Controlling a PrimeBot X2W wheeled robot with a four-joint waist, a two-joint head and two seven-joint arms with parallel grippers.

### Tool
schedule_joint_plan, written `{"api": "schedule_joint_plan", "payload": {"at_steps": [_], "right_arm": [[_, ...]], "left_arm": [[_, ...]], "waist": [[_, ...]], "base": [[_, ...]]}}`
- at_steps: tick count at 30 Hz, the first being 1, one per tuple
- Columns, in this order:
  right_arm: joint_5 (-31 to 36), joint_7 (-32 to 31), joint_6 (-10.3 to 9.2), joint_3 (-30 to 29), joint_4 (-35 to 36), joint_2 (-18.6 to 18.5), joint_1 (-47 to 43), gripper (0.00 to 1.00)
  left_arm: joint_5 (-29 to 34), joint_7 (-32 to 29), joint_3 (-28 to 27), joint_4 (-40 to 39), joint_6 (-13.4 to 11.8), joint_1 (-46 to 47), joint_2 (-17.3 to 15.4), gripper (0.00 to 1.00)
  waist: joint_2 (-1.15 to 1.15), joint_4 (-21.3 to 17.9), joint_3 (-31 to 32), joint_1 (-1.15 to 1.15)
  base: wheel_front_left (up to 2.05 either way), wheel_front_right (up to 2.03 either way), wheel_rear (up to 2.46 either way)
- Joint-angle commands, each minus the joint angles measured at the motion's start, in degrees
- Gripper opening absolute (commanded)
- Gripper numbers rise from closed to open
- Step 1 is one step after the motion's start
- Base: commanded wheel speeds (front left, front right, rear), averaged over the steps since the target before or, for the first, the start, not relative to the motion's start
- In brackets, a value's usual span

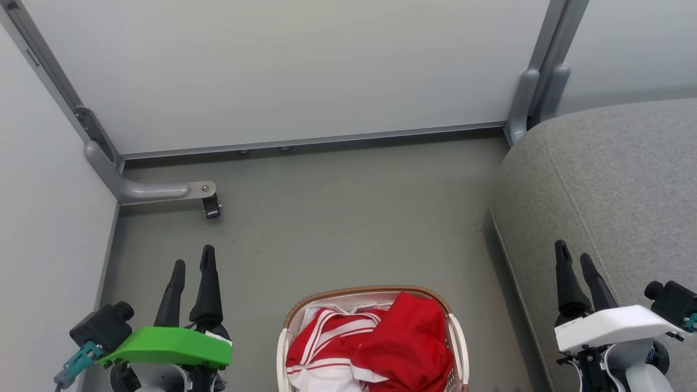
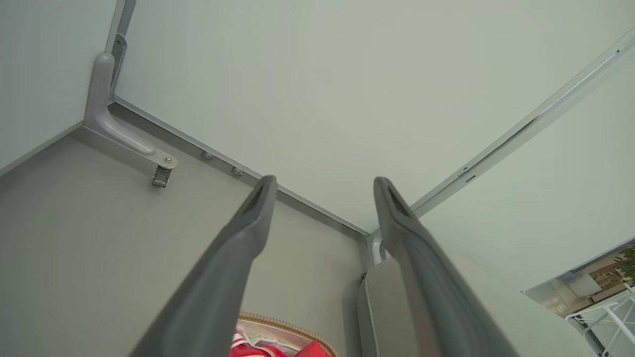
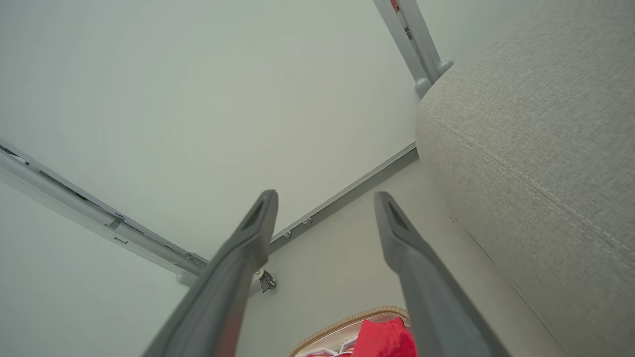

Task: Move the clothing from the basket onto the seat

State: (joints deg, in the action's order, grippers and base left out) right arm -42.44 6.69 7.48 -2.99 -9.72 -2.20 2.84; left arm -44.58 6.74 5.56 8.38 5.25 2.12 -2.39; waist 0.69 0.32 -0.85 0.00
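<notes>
Head view: the red clothing (image 1: 403, 337) lies heaped in the basket (image 1: 370, 289), near and central on the grey floor (image 1: 337, 218). The seat (image 1: 615, 190) stands to its right, with a strip of floor between them. The left fingers (image 1: 207, 283) and right fingers (image 1: 566, 277) flank the basket, spread and empty. A metal bracket (image 1: 158, 190) juts from the far-left wall corner.

Left wrist view: the fingers are parted around bare air, with the basket rim showing between them.

Right wrist view: the fingers are parted likewise, and the seat is at the right.
</notes>
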Motion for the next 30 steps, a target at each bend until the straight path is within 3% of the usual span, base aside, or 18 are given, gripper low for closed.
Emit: {"api": "schedule_joint_plan", "payload": {"at_steps": [1,30], "right_arm": [[2.1,0.6,0.01,0.2,0.8,-0.4,-0.3,1.00],[20.4,4.9,0.02,1.9,-0.5,-0.6,-1.5,1.00]], "left_arm": [[2.1,0.6,0.1,-0.5,-0.3,-0.2,-0.4,1.00],[19.8,4.8,1.5,2.0,-0.6,-2.2,-0.6,1.00]], "waist": [[-0.34,0.0,0.0,0.00],[-0.50,0.2,0.0,0.00]], "base": [[0.00,0.00,0.00],[0.00,0.00,0.00]]}}
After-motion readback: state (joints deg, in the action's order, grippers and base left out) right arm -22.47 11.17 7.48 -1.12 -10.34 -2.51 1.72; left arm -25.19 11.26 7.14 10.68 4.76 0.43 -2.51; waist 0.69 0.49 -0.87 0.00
